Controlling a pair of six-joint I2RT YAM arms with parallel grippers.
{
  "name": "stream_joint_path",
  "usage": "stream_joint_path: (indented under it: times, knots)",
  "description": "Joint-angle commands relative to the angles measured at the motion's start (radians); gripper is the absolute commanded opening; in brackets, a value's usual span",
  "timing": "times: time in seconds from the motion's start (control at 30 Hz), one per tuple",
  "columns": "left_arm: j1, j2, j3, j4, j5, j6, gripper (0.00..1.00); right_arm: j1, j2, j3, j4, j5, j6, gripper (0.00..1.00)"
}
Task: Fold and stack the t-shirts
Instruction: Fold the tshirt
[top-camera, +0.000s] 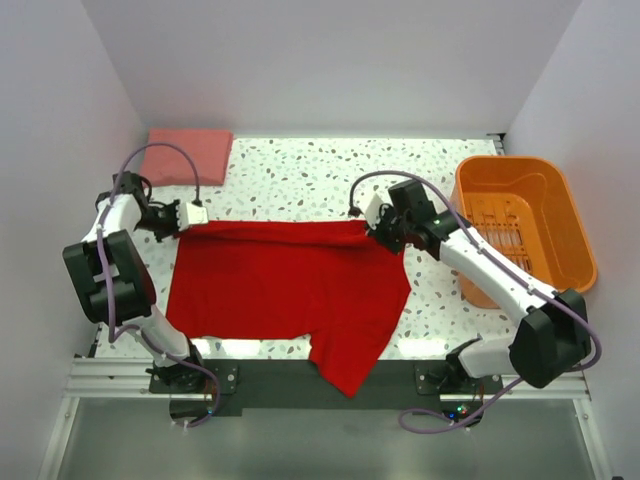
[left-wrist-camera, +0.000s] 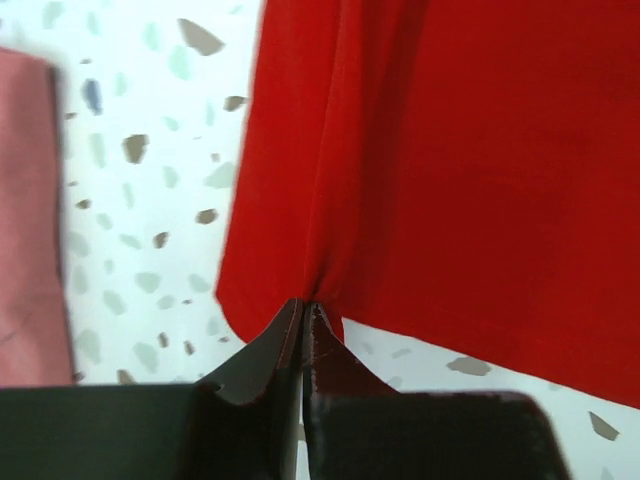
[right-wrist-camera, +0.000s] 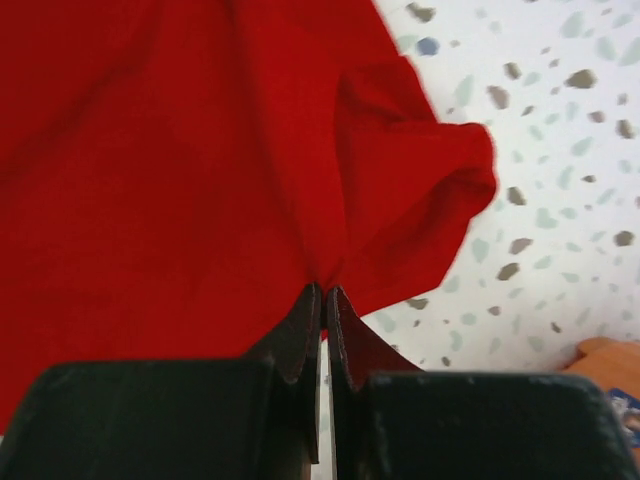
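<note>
A red t-shirt (top-camera: 285, 285) lies spread over the middle of the speckled table, with one part hanging over the near edge. My left gripper (top-camera: 188, 224) is shut on its far left edge; the pinched fabric (left-wrist-camera: 320, 270) bunches at the fingertips. My right gripper (top-camera: 378, 234) is shut on its far right edge by a sleeve (right-wrist-camera: 420, 190). The far edge of the shirt is stretched straight between the two grippers. A folded pink t-shirt (top-camera: 188, 155) lies at the far left corner and also shows in the left wrist view (left-wrist-camera: 25, 220).
An orange plastic basket (top-camera: 525, 225) stands at the right side of the table, its corner in the right wrist view (right-wrist-camera: 600, 352). White walls close in the table on three sides. The table's near edge (top-camera: 240, 347) runs just beyond the arm bases.
</note>
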Motion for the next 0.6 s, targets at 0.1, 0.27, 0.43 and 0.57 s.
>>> stream_joint_path:
  times: [0.1, 0.27, 0.43, 0.57]
  knots:
    - [0.011, -0.046, -0.07, -0.01, -0.039, 0.114, 0.21, 0.031, 0.01, 0.007, -0.162, -0.104, -0.024, 0.32]
    - [0.031, -0.041, 0.031, -0.151, 0.018, 0.124, 0.32, -0.059, 0.035, 0.088, -0.167, -0.084, -0.002, 0.42]
    - [0.033, -0.03, 0.065, -0.118, 0.081, -0.038, 0.41, -0.224, 0.286, 0.338, -0.184, -0.103, 0.076, 0.37]
    - [0.033, -0.003, 0.074, -0.03, 0.108, -0.24, 0.43, -0.262, 0.47, 0.5, -0.227, -0.146, 0.199, 0.34]
